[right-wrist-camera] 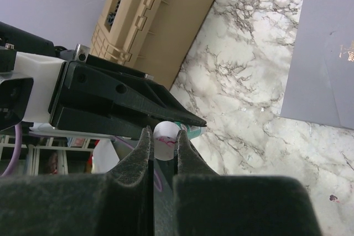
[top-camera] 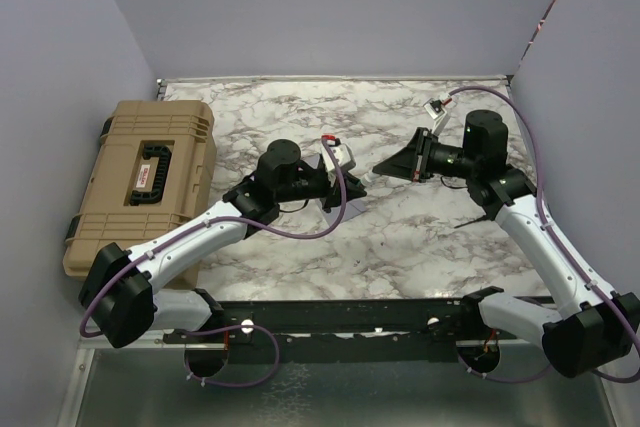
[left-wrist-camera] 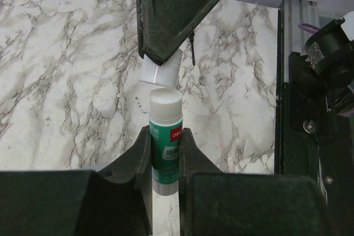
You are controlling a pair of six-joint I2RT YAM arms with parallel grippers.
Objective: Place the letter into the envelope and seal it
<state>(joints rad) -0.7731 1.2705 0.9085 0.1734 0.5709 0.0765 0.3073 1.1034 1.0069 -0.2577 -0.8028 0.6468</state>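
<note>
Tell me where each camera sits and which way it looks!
Top camera: high above and behind the arms, looking down at the table and tan case; the left arm and right arm show.
Left wrist camera: on the left arm, looking along the left gripper, which holds a glue stick.
Right wrist camera: on the right arm, looking along the right gripper, which holds the cap, toward the case; an envelope lies right.
Shared: both wrist views show the cap, and each shows the other gripper.
</note>
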